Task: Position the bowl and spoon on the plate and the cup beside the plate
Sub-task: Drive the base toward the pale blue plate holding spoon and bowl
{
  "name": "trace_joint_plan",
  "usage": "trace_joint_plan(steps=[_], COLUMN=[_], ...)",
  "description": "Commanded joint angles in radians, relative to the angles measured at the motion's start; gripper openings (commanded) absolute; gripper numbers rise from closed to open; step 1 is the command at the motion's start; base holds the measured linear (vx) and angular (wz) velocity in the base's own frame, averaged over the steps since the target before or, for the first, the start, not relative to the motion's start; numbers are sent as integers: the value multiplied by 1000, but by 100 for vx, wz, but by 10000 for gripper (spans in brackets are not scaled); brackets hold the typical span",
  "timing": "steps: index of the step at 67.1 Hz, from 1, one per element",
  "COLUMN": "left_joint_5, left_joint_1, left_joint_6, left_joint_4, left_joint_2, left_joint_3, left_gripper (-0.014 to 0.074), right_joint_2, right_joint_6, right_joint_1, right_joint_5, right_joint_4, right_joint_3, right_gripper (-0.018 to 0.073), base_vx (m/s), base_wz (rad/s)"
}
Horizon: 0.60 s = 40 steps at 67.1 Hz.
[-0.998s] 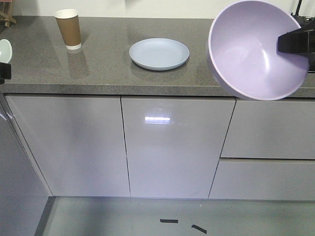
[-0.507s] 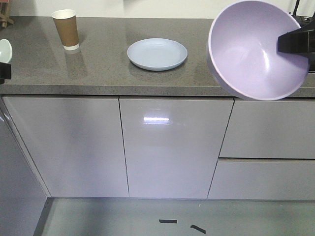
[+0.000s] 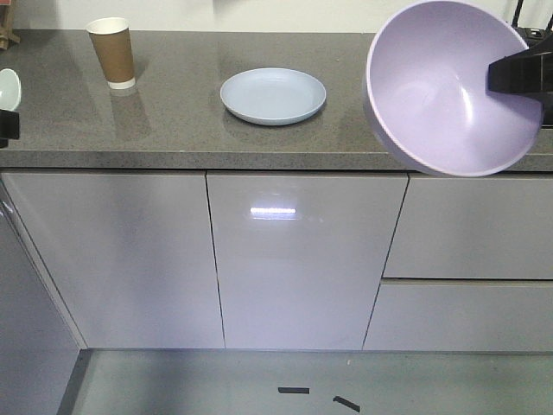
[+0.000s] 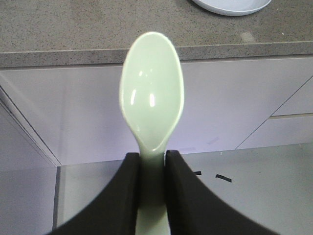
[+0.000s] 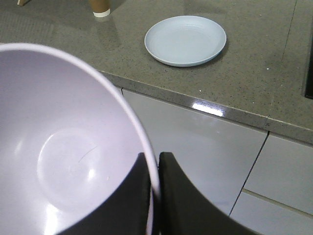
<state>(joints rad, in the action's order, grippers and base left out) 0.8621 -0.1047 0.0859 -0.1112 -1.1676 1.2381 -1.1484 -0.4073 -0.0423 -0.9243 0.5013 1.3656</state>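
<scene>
Right wrist-mounted view has the bowl (image 5: 63, 161) tilted in the air on the near side of the bench (image 5: 254, 73), its rim clenched by the right pincer (image 5: 152, 164). The plate (image 5: 186, 40) lies bare on the bench farther in; the cup (image 3: 113, 54) stands well apart at far left. The left pincer (image 4: 152, 161) grasps the spoon (image 4: 151, 93) by its handle. Placing well likely means levelling the bowl, centring it over the plate, then lowering before release.
</scene>
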Motion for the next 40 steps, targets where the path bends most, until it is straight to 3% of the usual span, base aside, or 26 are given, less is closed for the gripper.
trace_joint_plan(steps=[1, 40], left_joint_5=[-58, -58], left_joint_1=[-4, -4], left_joint_6=[-10, -10], left_joint_4=[-14, -14], left_joint_2=[18, 18], left_joint_3=[23, 23], left_gripper=[-6, -6], right_joint_2=[20, 20], right_joint_6=[-7, -7], right_joint_1=[6, 6], right_joint_5=[60, 60], right_joint_4=[26, 26], right_joint_3=[31, 31], right_gripper=[-4, -4], base_vx=[1, 1], base_wz=[-1, -1])
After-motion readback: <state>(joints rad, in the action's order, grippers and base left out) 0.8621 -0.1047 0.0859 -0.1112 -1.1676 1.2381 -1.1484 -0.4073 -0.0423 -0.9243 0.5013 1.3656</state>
